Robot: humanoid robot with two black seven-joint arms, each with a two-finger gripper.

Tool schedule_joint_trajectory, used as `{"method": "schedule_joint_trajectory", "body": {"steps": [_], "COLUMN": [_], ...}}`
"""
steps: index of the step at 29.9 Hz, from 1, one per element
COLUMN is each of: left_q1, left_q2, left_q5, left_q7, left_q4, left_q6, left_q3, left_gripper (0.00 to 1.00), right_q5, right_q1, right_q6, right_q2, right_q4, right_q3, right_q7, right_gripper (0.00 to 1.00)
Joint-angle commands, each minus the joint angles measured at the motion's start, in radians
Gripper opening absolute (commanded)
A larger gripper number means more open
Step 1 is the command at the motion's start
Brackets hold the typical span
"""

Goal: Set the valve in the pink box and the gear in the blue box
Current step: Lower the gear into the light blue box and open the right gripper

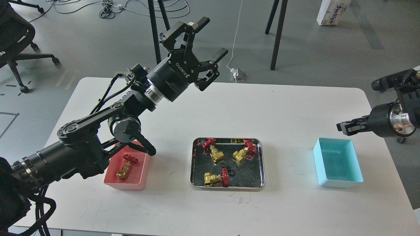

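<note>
A valve (124,167) lies in the pink box (142,173) at the table's front left. Three more valves (215,153) (242,154) (215,178) lie in the steel tray (261,164) with small black gears (231,172) among them. The blue box (338,164) stands at the right and looks empty. My left gripper (213,36) is open and empty, raised high above the table's far edge. My right gripper (344,127) is at the right edge, above and beyond the blue box. Its fingers are nearly closed.
The white table (279,105) ends close behind the left gripper. My left arm's elbow (126,129) hangs over the pink box's far rim. Stand legs (279,32) and an office chair (16,42) are on the floor beyond.
</note>
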Motion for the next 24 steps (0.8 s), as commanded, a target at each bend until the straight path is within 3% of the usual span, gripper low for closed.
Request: {"method": "schedule_joint_trajectory", "body": {"steps": [1, 7, 9, 14, 17, 20, 24], "left_q1": [0.001, 0.003, 0.003, 0.012, 0.015, 0.015, 0.015], "left_q2": [-0.004, -0.004, -0.004, -0.005, -0.005, -0.005, 0.001], "left_q5": [0.003, 0.008, 0.008, 0.008, 0.008, 0.008, 0.009], "left_q7": [0.000, 0.000, 0.000, 0.000, 0.000, 0.000, 0.000], "left_q4": [0.000, 0.000, 0.000, 0.000, 0.000, 0.000, 0.003], "left_q6": [0.000, 0.000, 0.000, 0.000, 0.000, -0.002, -0.002], "left_q3": [0.003, 0.001, 0.001, 0.001, 0.001, 0.001, -0.002], "left_gripper": [0.85, 0.85, 0.85, 0.86, 0.86, 0.86, 0.86], "right_q5": [-0.001, 0.000, 0.003, 0.019, 0.069, 0.109, 0.257], "right_q1": [-0.070, -0.085, -0.087, -0.096, -0.102, -0.102, -0.105], "right_q6": [0.000, 0.000, 0.000, 0.000, 0.000, 0.000, -0.025], "right_q2": [-0.011, -0.011, -0.009, -0.005, 0.002, 0.003, 0.021], "right_q4": [0.008, -0.001, -0.001, -0.009, -0.009, -0.009, -0.044], "right_q3": [0.001, 0.001, 0.001, 0.000, 0.001, 0.023, 0.136], "right_q7": [-0.001, -0.002, -0.002, -0.004, -0.005, -0.007, -0.008], "right_gripper": [0.06, 0.10, 0.21, 0.62, 0.72, 0.96, 0.97]}}
